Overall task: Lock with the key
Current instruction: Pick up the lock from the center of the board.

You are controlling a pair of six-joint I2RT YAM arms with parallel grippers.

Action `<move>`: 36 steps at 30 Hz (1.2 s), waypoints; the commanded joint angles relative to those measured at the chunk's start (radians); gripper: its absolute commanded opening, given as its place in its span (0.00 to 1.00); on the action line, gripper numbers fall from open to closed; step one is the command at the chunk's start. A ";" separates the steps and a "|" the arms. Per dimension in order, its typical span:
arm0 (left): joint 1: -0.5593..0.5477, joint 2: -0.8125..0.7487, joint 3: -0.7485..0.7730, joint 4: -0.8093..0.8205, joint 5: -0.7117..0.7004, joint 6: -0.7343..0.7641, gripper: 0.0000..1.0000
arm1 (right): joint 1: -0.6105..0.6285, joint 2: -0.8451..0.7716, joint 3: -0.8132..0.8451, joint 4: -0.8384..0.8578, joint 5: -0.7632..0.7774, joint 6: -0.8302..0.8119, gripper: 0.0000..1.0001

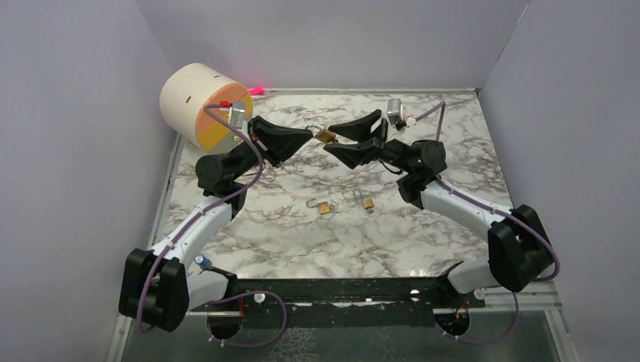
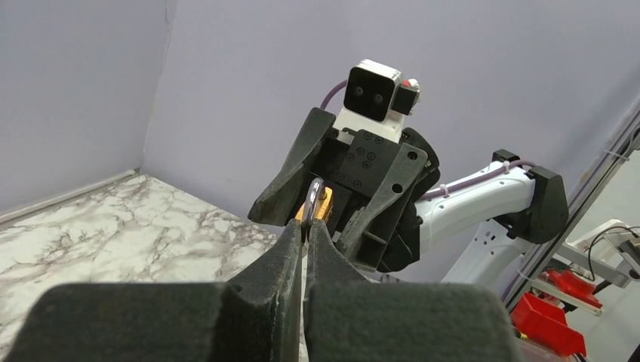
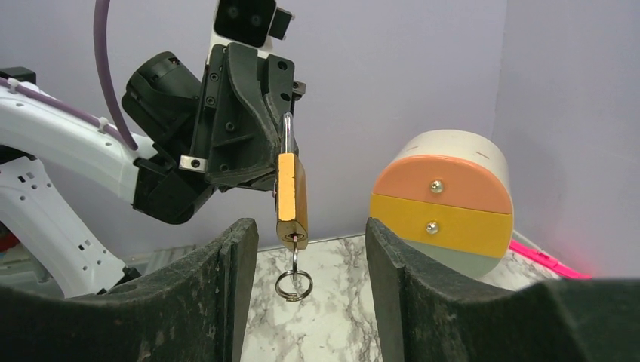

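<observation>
Nearest the arm bases, two loose padlocks (image 1: 323,207) lie side by side, slightly apart, on the marble table (image 1: 249,226). Farther back, above the middle of the table, the two arms meet tip to tip. The left gripper (image 2: 306,226) has its fingers pressed together on the steel loop of a brass padlock (image 3: 290,196), holding it in the air. A key (image 3: 294,240) sits in the padlock's underside, with a key ring (image 3: 293,285) dangling below. The right gripper (image 3: 306,226) faces it with fingers spread apart on either side of the padlock, touching nothing. A round drum (image 1: 202,105) lies in the far left corner.
</observation>
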 commanded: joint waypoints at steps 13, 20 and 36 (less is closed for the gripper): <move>-0.005 0.005 -0.002 0.054 0.029 0.021 0.00 | 0.014 0.035 0.032 0.070 -0.066 0.026 0.26; -0.004 0.002 -0.015 0.054 0.039 0.026 0.00 | 0.014 0.078 0.038 0.134 -0.086 0.077 0.27; -0.003 -0.020 -0.048 0.052 0.030 0.059 0.00 | 0.014 0.054 0.109 0.044 -0.158 0.100 0.02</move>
